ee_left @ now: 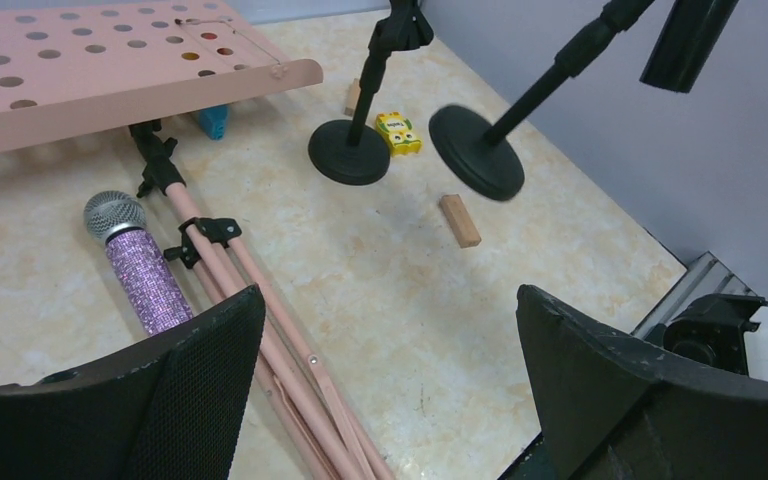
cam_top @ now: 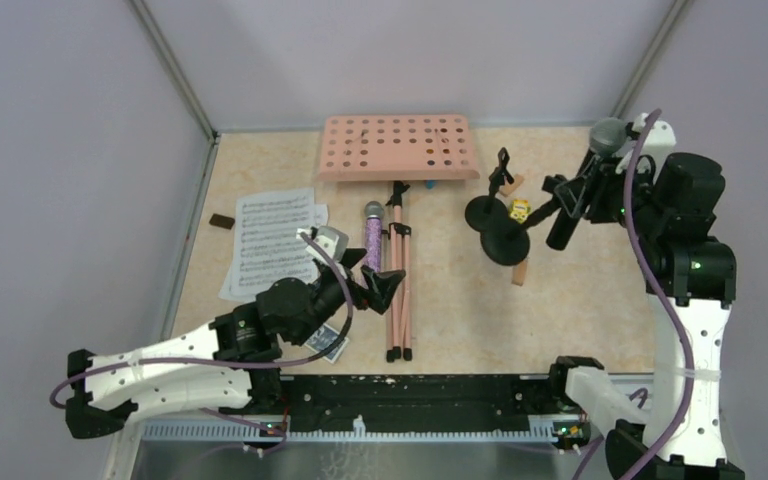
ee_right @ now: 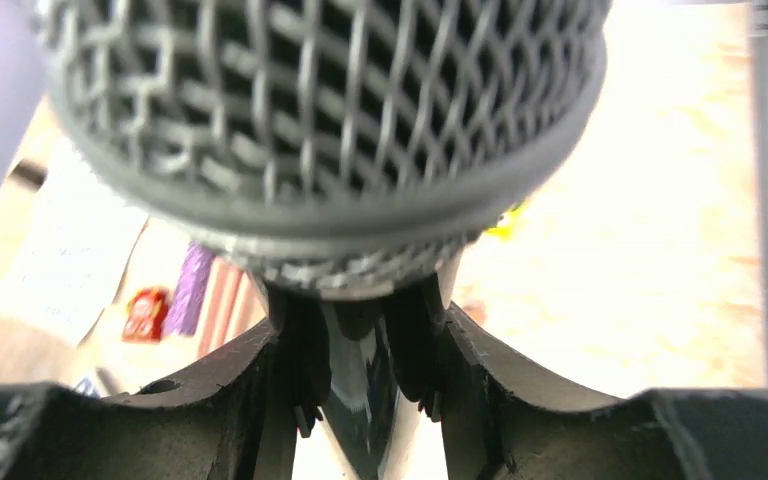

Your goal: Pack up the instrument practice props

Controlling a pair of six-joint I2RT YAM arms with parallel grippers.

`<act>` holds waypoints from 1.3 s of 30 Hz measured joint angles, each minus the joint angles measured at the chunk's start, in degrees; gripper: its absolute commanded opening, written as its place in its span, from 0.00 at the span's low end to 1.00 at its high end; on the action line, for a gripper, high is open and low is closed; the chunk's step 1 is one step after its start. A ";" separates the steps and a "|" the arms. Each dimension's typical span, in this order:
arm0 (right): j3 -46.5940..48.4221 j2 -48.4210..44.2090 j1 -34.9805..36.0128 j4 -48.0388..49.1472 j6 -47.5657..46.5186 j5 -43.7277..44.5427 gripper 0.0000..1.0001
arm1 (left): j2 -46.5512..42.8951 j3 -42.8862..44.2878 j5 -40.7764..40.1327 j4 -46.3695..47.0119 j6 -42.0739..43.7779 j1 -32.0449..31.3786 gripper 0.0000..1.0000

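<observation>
The salmon-pink perforated music rack [cam_top: 397,147] lies at the back centre. Its folded tripod legs [cam_top: 398,280] stretch toward me. White sheet music [cam_top: 270,243] lies to the left. The purple-glitter microphone [cam_top: 372,235] [ee_left: 145,275] rests beside the legs. My left gripper [cam_top: 375,285] [ee_left: 388,300] hovers open over the legs, holding nothing. Two black round-based mic holders [cam_top: 487,210] [cam_top: 505,243] are right of centre, one standing, the nearer one held tilted in the air. The black grey-headed microphone [cam_top: 608,135] [ee_right: 320,120] sits in the nearer holder's clip, and my right gripper [cam_top: 585,190] [ee_right: 365,400] is shut on its body.
A yellow toy [cam_top: 520,209] [ee_left: 397,132] sits between the holder bases, and a wooden block [cam_top: 521,272] [ee_left: 459,219] lies just in front. A blue card pack [cam_top: 328,343] lies under my left arm. A small dark block [cam_top: 222,221] lies by the left wall.
</observation>
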 measured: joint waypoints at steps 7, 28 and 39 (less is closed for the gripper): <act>-7.74 -2.10 9.57 3.39 -1.57 -9.33 0.00 | -7.89 -3.87 0.70 -1.99 2.14 0.00 0.99; -23.45 4.61 37.57 24.46 -33.44 -14.91 0.00 | -12.02 -7.28 12.74 -2.95 9.44 0.00 0.99; -27.93 7.50 37.57 28.76 -38.34 -23.39 0.26 | -12.20 -9.29 17.99 -3.10 12.41 0.00 0.99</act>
